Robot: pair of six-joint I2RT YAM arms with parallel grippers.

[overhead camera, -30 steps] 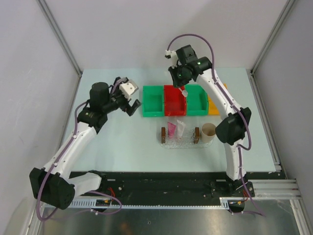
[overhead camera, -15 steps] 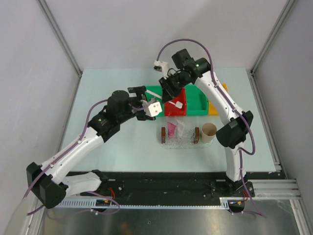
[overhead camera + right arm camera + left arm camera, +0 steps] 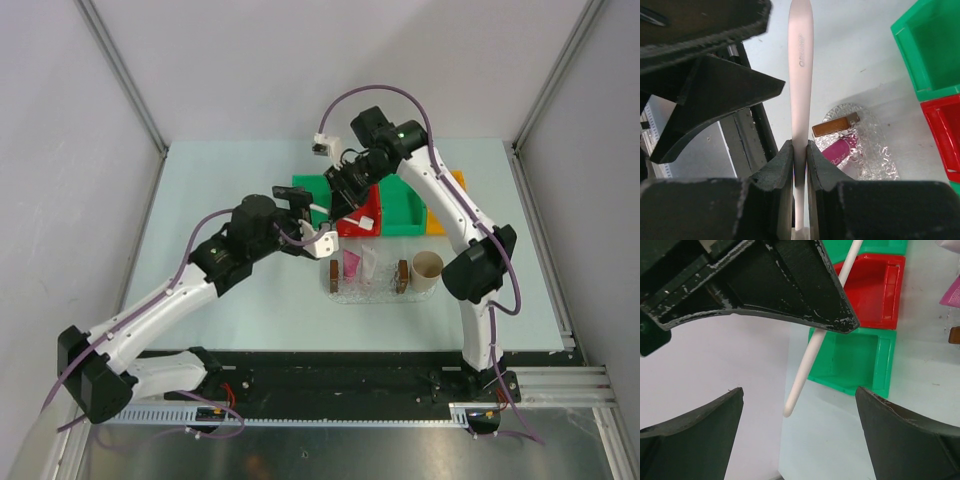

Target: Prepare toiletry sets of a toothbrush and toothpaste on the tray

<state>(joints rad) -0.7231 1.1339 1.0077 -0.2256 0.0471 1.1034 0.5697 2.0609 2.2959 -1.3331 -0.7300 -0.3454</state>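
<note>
Right, the right tool (image 3: 800, 148) is pinched narrow on the toothbrush (image 3: 801, 85), gripping it near the middle so the long white stem juts straight out past the fingertips. The brush is up in the air, above the tabletop (image 3: 230, 180), in front of the bins and just beside the tray (image 3: 381, 293). The left tool (image 3: 799, 392) has its fingers (image 3: 705, 425) spread wide, and the free end of the brush hangs in the gap between them, touching neither. Behind it in the left wrist view sit the red bin (image 3: 875, 285) and a green bin (image 3: 855, 360), side by side. On the tray, between the two brown handles (image 3: 333, 273), lies the toothpaste (image 3: 351, 265), magenta and flat. A beige cup (image 3: 427, 267) stands upright on the tray's right end.
</note>
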